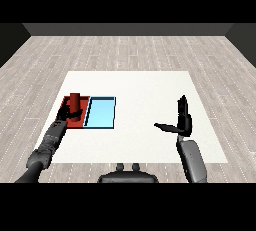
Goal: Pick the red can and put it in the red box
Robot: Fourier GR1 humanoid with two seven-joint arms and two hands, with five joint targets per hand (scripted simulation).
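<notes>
1. While the left hand point(66, 115) sits at the left of the frame over the red tray point(64, 106), the red can point(75, 101) stands upright inside that tray, towards its near end.
2. Left hand's fingers curl round the lower part of the can, there at the tray's near side; the can's top pokes up clear above the hand.
3. Grey left forearm point(50, 140) runs in from the lower left corner, slanting up across the table point(140, 90) edge to the tray.
4. Just beside the red tray, on its right and touching along one edge, lies the blue tray point(101, 113). Nothing shows inside it.
5. Over at the right of the frame, well apart from both trays, the right hand point(182, 122) hangs above the white table. Fingers straight and pointing up, thumb stuck out to the left: holding nothing.
6. Right forearm point(191, 160) comes up from the lower right.
7. Between the blue tray and the right hand there's only bare tabletop, nothing standing in the way.
8. Beyond the table, pale plank floor point(130, 50) stretches to a dark wall at the top.
</notes>
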